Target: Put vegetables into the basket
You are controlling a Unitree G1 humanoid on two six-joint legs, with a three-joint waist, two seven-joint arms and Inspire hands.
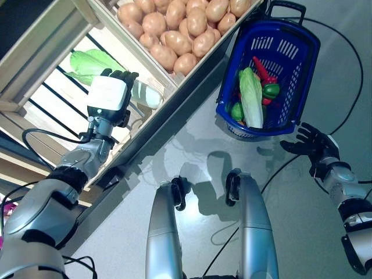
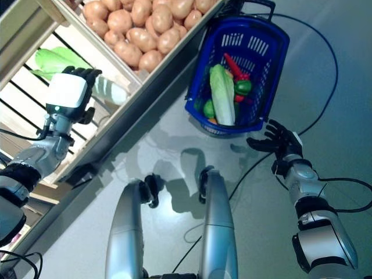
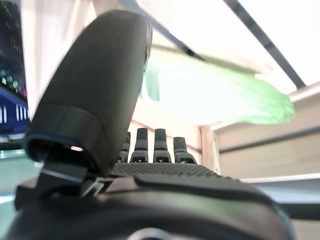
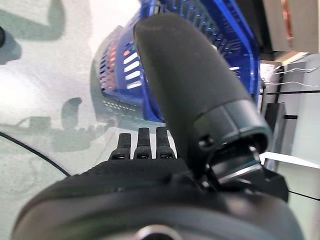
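The blue plastic basket (image 1: 290,52) stands on the floor by the stand. In it lie a pale green cabbage (image 1: 251,96), a red pepper (image 1: 260,68) and round green vegetables (image 1: 271,90). My left hand (image 1: 110,93) reaches into the stand's lower shelf with straight fingers, right beside a pale green leafy cabbage (image 1: 90,63), which also shows past the fingers in the left wrist view (image 3: 220,92). It holds nothing. My right hand (image 1: 311,142) waits open just beside the basket's near rim, which shows in the right wrist view (image 4: 240,45).
The wooden stand (image 1: 192,78) runs along the left with a crate of potatoes (image 1: 174,29) on its upper level. Grey floor (image 1: 203,145) lies between the stand and the basket.
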